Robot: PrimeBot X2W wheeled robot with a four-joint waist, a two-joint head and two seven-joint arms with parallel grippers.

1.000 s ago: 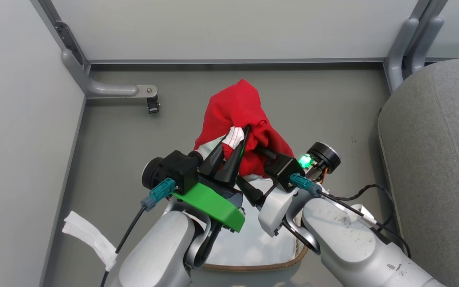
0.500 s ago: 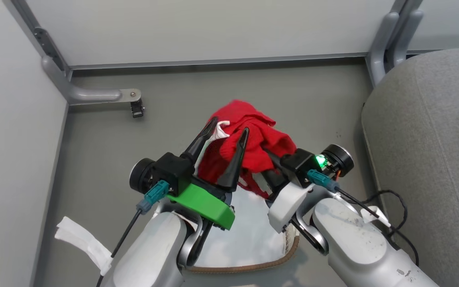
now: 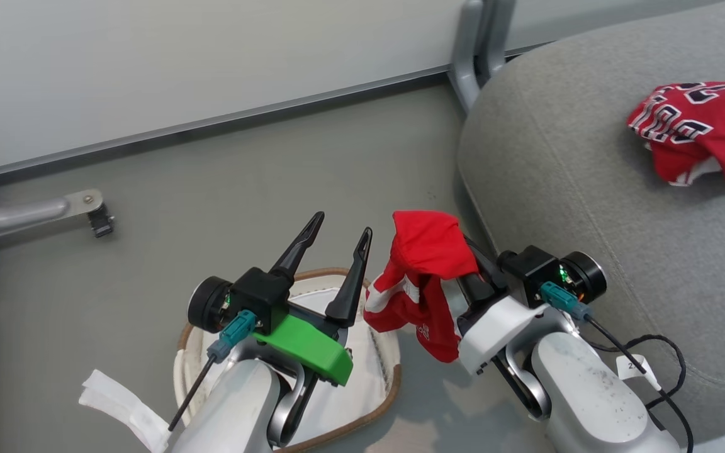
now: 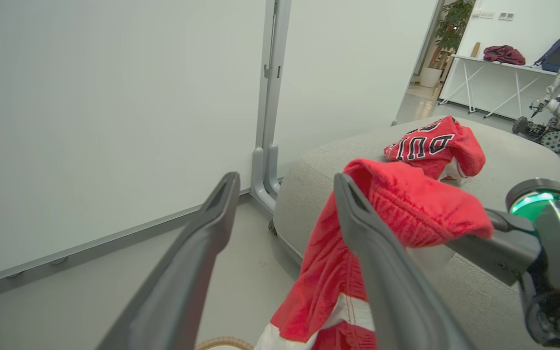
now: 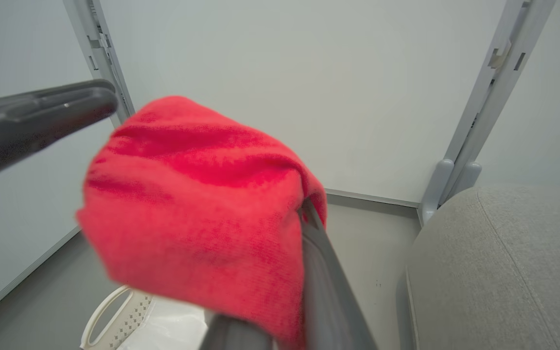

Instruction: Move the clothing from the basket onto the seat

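Released by the now wide, empty left gripper (image 3: 343,223), the red garment (image 3: 428,251) droops lengthwise from the clamped right gripper (image 3: 476,261). Beside it stands the seat (image 3: 557,189)

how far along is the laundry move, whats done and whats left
Done: the jersey lies on the seat. In hand: the right gripper is shut on a second red garment, held up between the basket and the seat; the left gripper is open and holds nothing. Left: carry that garment over the seat and let go. The visible part of the basket holds just its white liner.
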